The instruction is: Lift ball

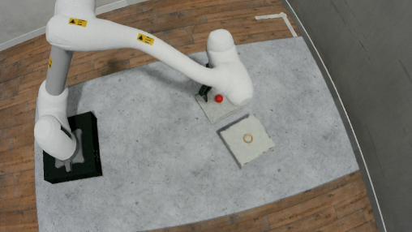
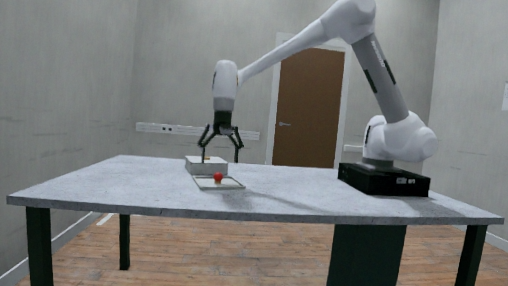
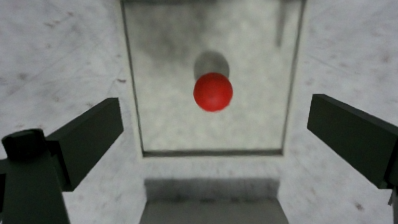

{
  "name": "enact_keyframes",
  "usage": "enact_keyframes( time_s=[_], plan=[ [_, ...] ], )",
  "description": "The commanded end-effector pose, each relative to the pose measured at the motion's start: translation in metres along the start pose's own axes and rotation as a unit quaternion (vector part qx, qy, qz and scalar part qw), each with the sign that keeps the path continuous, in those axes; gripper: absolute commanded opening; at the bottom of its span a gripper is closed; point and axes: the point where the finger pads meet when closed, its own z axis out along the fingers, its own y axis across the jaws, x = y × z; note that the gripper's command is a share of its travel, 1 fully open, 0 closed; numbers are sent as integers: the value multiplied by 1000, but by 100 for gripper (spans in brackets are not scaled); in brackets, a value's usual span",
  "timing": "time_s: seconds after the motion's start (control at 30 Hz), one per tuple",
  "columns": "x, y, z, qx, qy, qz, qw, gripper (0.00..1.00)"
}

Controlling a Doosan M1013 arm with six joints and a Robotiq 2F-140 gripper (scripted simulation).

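Observation:
A small red ball (image 1: 219,98) rests on a thin pale plate (image 1: 219,106) near the middle of the grey table. I cannot see a ring under it. My gripper (image 2: 220,149) hangs straight down above the ball (image 2: 218,176), open wide and empty, well clear of it. In the wrist view the ball (image 3: 213,92) lies between and a little ahead of the two dark fingers of the gripper (image 3: 215,142). In the overhead view the white wrist hides most of the gripper, and only one dark finger (image 1: 204,92) shows beside the ball.
A thicker pale block (image 1: 246,139) with an orange ring (image 1: 247,138) on top stands just beside the plate. The arm's black base (image 1: 72,148) sits at one end of the table. The table edges are some way off.

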Motion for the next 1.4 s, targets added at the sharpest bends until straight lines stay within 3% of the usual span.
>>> enact_keyframes(
  time_s=[0.0, 0.07, 0.47, 0.5, 1.1, 1.27, 1.33, 1.37],
  plan=[
    [0, 2, 38, -2, 0, -1, 1000, 100],
    [0, 2, 56, -2, 0, -1, 1000, 100],
    [0, 2, 58, -2, 0, -1, 1000, 100],
    [0, 2, 58, -2, 0, -1, 1000, 10],
    [0, 2, 55, -2, 0, -1, 1000, 10],
    [0, 2, 6, -2, 0, -1, 1000, 10],
    [0, 2, 6, -2, 0, -1, 1000, 10],
    [0, 2, -5, -2, 0, -1, 1000, 10]
  ],
)
